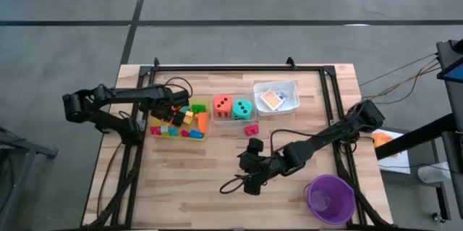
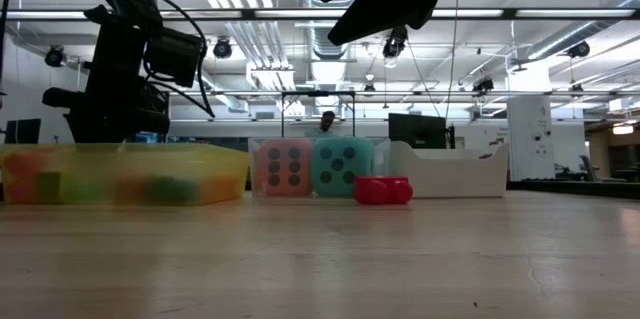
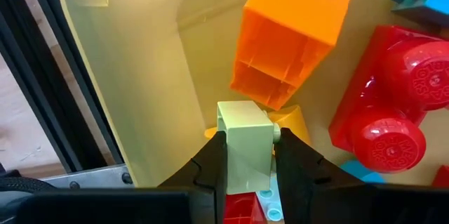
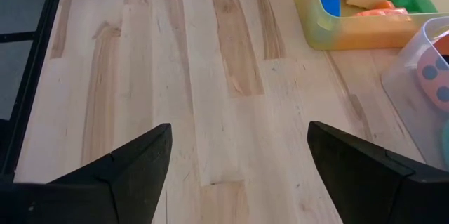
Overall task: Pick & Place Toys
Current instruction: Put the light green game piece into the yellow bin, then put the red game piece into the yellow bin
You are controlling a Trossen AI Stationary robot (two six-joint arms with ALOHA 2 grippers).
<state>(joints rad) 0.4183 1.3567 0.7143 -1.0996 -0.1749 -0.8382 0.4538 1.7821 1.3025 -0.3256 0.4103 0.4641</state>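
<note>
Bare table (image 1: pixel 188 180) runs wide along the front edge, left of the right gripper (image 1: pixel 249 164). The purple cup (image 1: pixel 330 198) blocks the front right corner. Three trays (image 1: pixel 179 124) in a row wall off the middle; a red block (image 1: pixel 251 129) sits just before them.

The tray (image 1: pixel 155 134) is yellow. One dice (image 1: pixel 221 106) is orange with dark dots, the other dice (image 1: pixel 243 108) teal. The cup (image 1: pixel 330 198) is purple.

Table (image 1: pixel 217 180) seen straight down from overhead cam. Low cam set at tabletop level, facing room across it. Left wrist cam held v. close inside yellow tray (image 3: pixel 140 76); same tray (image 4: pixel 330 34) caught by right wrist cam.
</note>
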